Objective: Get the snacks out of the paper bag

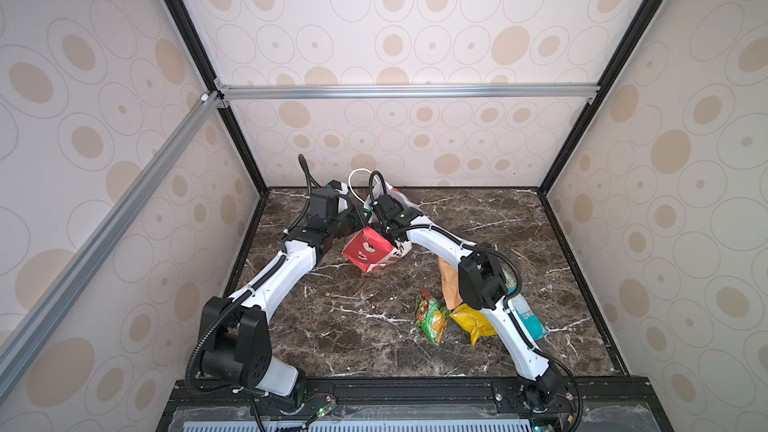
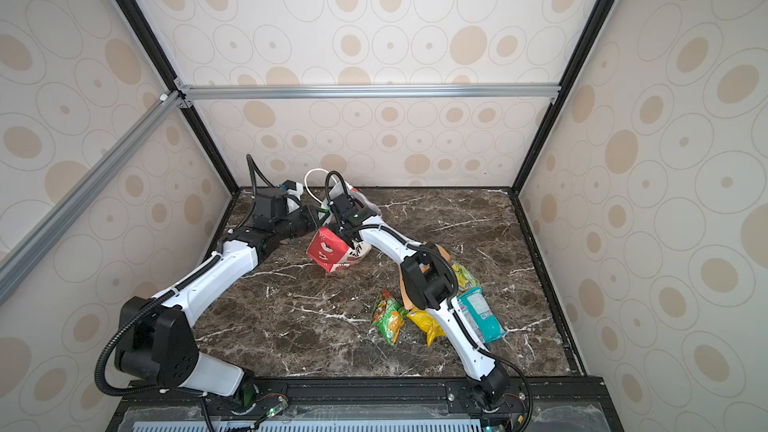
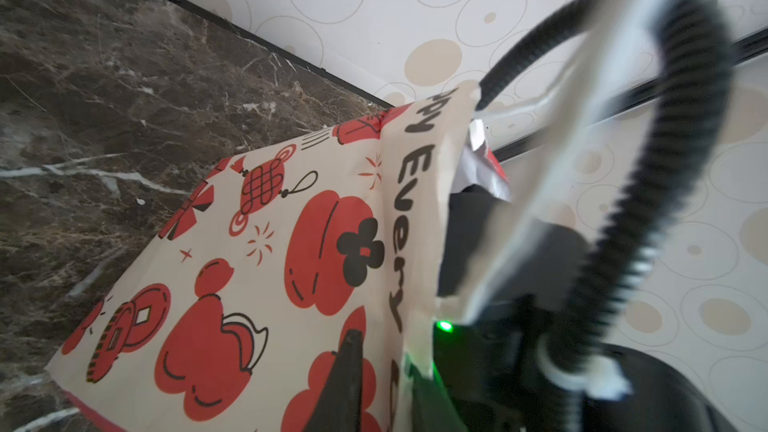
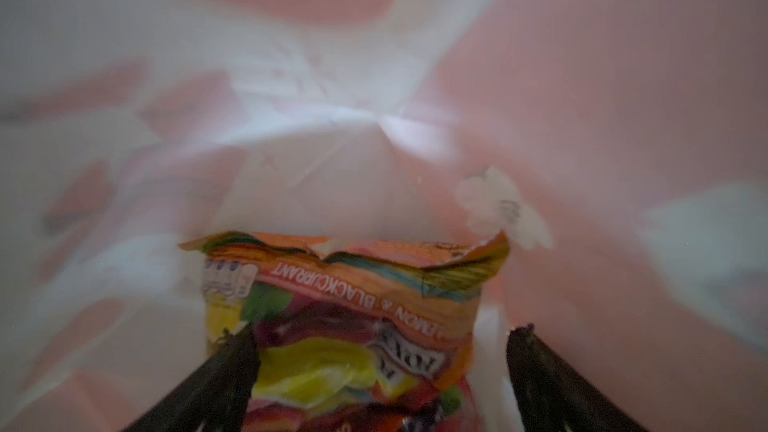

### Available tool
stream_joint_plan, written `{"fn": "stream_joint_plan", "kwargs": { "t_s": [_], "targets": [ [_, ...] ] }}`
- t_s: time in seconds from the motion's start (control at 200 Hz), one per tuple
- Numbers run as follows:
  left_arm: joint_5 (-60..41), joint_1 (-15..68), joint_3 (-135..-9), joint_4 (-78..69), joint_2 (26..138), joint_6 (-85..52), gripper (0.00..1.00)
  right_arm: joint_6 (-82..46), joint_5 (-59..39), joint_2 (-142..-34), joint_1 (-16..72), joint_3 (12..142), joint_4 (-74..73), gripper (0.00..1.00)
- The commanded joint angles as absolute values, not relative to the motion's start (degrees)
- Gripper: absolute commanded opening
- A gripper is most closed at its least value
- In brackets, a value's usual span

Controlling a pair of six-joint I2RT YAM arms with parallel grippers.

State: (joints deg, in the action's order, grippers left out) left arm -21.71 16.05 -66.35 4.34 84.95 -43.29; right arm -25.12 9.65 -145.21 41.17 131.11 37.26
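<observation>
On the paper bag point(image 3: 249, 276), along the cream strip at its folded edge, I read black hand-drawn lettering: "ppy Every". The start of the first word was cut off at the paper's edge, and one more letter after "Every" ran out of the left wrist view. In a top view the same lettering showed as "ppy" on the bag's white side. Inside the bag, the orange packet point(image 4: 374, 284) carried white capitals, upside down to me: "MON & BLACKCURRANT", the first letters lost in a crease. The logo below them was too blurred to read. Print on the teal packet point(image 2: 482, 317) was too small for me to make out.
</observation>
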Motion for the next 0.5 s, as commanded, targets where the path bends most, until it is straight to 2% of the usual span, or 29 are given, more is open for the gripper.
{"fn": "stream_joint_plan", "kwargs": {
  "t_s": [0.0, 0.08, 0.235, 0.4, 0.49],
  "targets": [
    [-21.0, 15.1, -70.1, 4.2, 85.4, -42.9, 0.25, -26.6, 7.6, -150.8, 40.3, 133.0, 43.6, 0.94],
    [-21.2, 15.1, -70.6, 3.9, 85.6, -42.4, 0.29, -28.0, 7.8, -152.5, 40.3, 134.6, 44.2, 0.91],
    [-21.1, 15.0, -70.5, 4.0, 85.8, -42.1, 0.3, -29.8, 7.8, -154.3, 40.3, 135.1, 44.8, 0.84],
    [-21.1, 14.9, -70.4, 4.0, 85.6, -41.5, 0.37, -29.6, 6.9, -155.7, 40.3, 135.8, 45.0, 0.67],
    [-21.2, 14.8, -70.4, 3.8, 85.5, -41.1, 0.4, -29.4, 4.9, -155.9, 40.0, 136.0, 44.5, 0.5]
  ]
}}
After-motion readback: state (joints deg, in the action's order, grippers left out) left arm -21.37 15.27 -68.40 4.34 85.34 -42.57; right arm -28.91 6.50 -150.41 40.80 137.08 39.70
